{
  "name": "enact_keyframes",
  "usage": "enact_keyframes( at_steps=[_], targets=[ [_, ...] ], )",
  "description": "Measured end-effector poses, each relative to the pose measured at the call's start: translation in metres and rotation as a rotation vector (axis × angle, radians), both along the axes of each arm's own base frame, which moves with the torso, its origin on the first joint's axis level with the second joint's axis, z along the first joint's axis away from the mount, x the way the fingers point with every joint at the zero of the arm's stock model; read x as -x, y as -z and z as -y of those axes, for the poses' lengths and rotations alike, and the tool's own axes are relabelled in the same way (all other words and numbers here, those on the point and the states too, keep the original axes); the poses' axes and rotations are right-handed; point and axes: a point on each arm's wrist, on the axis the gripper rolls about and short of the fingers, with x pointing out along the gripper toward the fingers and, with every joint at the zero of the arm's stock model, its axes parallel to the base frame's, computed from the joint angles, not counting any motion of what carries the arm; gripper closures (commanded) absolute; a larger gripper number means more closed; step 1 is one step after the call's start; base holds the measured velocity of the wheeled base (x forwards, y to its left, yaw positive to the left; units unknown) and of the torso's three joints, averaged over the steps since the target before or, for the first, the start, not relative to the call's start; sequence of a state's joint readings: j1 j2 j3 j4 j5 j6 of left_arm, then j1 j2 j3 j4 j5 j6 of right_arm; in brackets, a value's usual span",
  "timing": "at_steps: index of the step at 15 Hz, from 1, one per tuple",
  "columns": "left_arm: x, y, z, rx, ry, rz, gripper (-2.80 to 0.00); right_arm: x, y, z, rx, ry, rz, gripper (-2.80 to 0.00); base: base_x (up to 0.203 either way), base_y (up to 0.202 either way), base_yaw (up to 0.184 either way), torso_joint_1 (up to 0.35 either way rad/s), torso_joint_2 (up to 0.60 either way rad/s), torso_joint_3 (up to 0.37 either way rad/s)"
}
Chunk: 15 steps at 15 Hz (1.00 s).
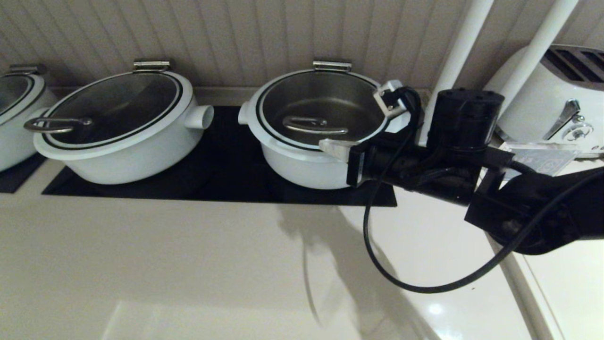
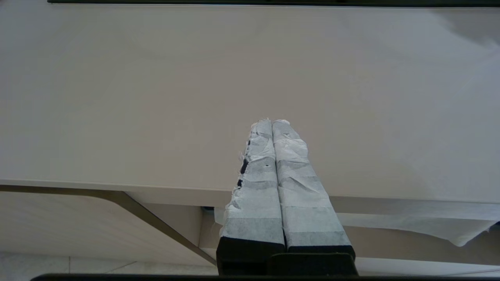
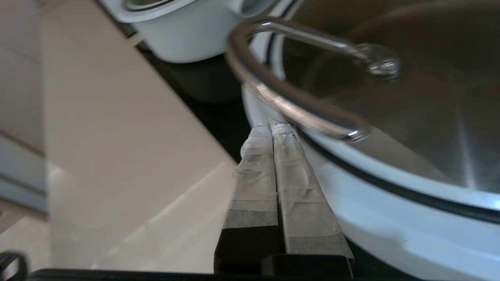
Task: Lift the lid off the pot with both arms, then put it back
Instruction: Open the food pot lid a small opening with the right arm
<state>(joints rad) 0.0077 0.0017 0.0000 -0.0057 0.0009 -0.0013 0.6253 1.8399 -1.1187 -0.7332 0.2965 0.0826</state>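
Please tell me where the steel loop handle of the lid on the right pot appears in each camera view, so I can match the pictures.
Head view: the loop handle lies at centre, on the lid.
Left wrist view: not in it; only pale counter and shut fingers.
Right wrist view: the handle arcs across the upper middle, above the right gripper.
Shared landmark: the lid's white rim with its black ring.

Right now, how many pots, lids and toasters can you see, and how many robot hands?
Pots: 3, namely the pot, a wider pot and one cut off at the edge.
Lids: 3, namely the lid, a darker lid and the edge pot's lid.
Toasters: 1, the white toaster.
Robot hands: 2, the right gripper and the left gripper.
Total: 9.
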Motion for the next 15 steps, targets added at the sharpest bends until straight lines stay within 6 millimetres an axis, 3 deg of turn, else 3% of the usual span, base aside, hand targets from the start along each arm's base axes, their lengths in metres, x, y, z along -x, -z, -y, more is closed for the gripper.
enact_keyframes(
  at_steps=[7,15],
  targets=[
    [0.000,0.000,0.000,0.000,0.000,0.000,0.00,-0.009,0.003,-0.005,-0.022,0.037,0.032,0.00,0.000,0.000,0.000,0.000,0.00,0.000],
    [0.000,0.000,0.000,0.000,0.001,0.000,0.00,-0.014,-0.007,-0.006,-0.045,0.075,0.062,0.00,0.000,0.000,0.000,0.000,0.00,0.000]
  ],
)
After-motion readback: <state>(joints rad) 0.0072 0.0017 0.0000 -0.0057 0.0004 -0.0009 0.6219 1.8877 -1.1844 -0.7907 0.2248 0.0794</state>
